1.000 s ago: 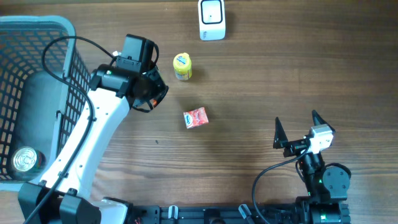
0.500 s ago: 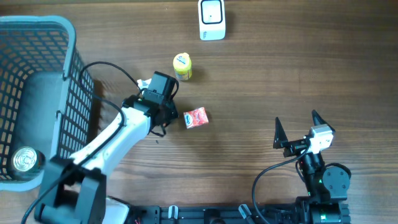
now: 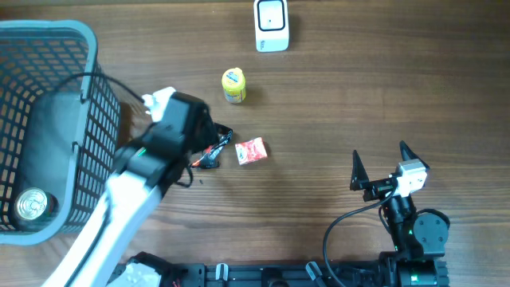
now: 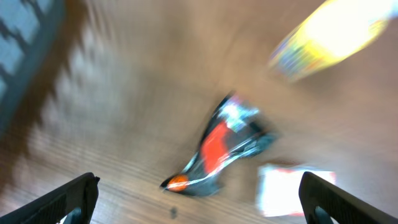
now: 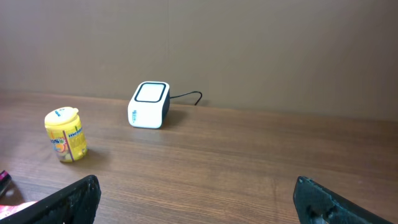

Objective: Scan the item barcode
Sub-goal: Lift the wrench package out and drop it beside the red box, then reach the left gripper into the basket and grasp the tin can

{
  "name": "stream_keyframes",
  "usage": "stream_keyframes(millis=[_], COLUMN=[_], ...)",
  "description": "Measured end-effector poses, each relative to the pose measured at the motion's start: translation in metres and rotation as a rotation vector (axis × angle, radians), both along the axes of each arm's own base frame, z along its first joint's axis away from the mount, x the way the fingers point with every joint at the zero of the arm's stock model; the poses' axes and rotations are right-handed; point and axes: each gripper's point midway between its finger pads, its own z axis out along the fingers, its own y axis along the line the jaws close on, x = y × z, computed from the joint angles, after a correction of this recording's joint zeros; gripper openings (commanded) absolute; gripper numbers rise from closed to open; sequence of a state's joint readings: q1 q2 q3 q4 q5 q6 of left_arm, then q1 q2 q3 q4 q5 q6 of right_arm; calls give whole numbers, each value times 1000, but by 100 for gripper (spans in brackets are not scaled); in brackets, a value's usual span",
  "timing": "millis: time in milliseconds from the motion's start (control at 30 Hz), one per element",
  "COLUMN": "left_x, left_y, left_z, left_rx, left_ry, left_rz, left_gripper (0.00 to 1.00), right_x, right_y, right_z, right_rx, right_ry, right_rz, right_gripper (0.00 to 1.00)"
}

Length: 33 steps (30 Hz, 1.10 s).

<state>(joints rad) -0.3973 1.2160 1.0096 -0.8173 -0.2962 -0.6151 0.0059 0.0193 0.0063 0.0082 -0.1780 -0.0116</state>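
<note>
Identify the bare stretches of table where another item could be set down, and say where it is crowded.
Widest bare wood: right of the scanner and yellow tub, above the right gripper. A smaller strip lies between the red packet and that gripper. Crowded: beside the basket, where the left gripper hovers by the black-and-red wrapper.

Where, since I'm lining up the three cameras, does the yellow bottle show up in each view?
Overhead: the yellow bottle sits upper middle, below and left of the white scanner.
Left wrist: a blurred yellow shape in the top right corner.
Right wrist: far left, standing upright, left of the scanner.
Shared landmark: the white scanner, seen in the overhead and right wrist views; the left wrist view does not show it.
</note>
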Motion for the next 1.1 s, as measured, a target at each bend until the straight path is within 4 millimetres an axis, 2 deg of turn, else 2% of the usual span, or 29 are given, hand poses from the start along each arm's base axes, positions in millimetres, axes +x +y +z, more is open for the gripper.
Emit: stream_keyframes(millis=[67,133,167,233,267,333,400,467,533,600,700,800,833,867,900,1033,1100], left_x=[-7,-21,-31,-50,-64,-93,-112,-119,-117,-101,-87,-85,-84,-82,-82,-92,-90], left_y=[8,26,48,78,111,160,197,223,260,289,325,337,339,340,341,347,351], left_z=[66,115,157,203,238,284,301,296,266,220,123,65,52,41,39,41,42], left_rx=[-49,-61,-60,-32,22,124,215,275,306,245,84,-2,-21,-30,-23,56,91], left_ry=[-189,-328,-452,-567,-652,-758,-780,-734,-582,-399,-49,166,212,250,263,309,317], left_rz=[9,52,108,189,311,517,694,810,937,982,1029,1044,1041,1035,1029,1003,957], left_gripper=[100,100,100,100,100,100,100,100,100,100,100,100,100,100,100,100,100], right_x=[0,0,0,0,0,0,0,0,0,0,0,0,0,0,0,0,0], right_y=[0,0,0,0,0,0,0,0,0,0,0,0,0,0,0,0,0], right_z=[0,0,0,0,0,0,0,0,0,0,0,0,0,0,0,0,0], right_rx=[0,0,0,0,0,0,0,0,0,0,0,0,0,0,0,0,0], right_ry=[0,0,1,0,1,1,1,1,1,1,0,1,1,1,1,1,1], right_rz=[0,0,0,1,0,0,0,0,0,0,0,0,0,0,1,0,0], right_gripper=[100,100,100,100,100,100,100,100,100,100,100,100,100,100,100,100,100])
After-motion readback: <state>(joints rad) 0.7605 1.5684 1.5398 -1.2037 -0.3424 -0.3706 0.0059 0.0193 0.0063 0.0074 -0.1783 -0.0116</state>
